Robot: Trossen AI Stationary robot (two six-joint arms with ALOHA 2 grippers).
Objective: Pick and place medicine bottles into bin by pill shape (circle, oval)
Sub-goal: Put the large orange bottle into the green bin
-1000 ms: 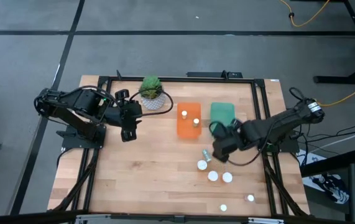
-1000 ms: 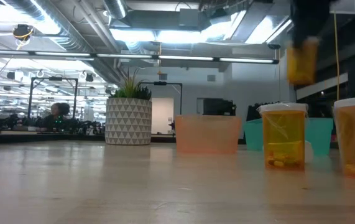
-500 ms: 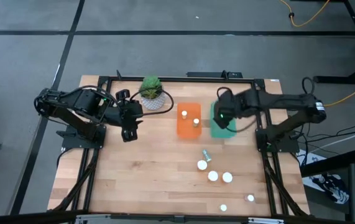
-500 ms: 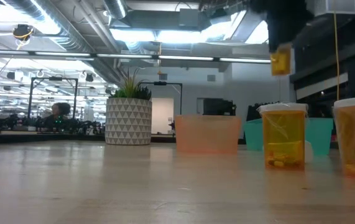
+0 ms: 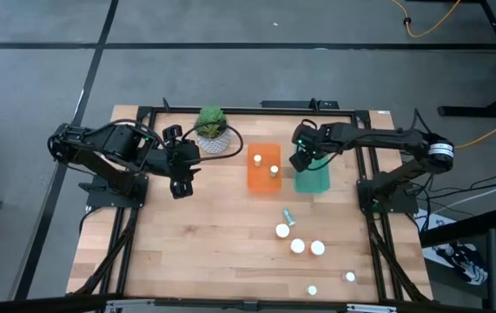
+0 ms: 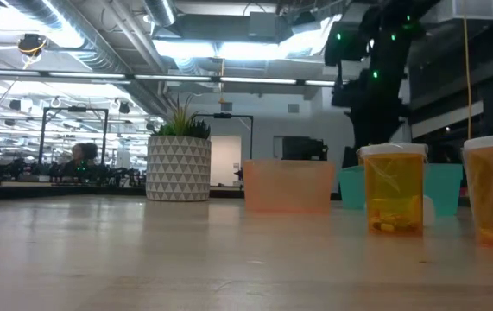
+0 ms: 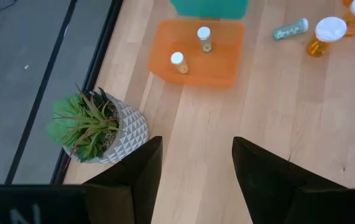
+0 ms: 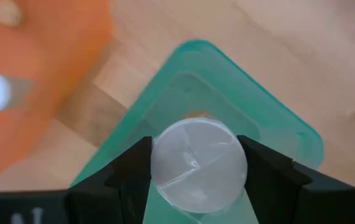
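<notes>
The left claw (image 5: 181,184) waits over bare table (image 5: 204,252) near the plant (image 5: 212,129), fingers apart and empty. The right claw (image 8: 197,163) grips a bottle (image 8: 199,163) by its sides above the green bin (image 5: 314,178), the bottle upright, white cap up.

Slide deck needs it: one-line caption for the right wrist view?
Right end effector holds a white-capped medicine bottle above the green bin, orange bin alongside.
</notes>
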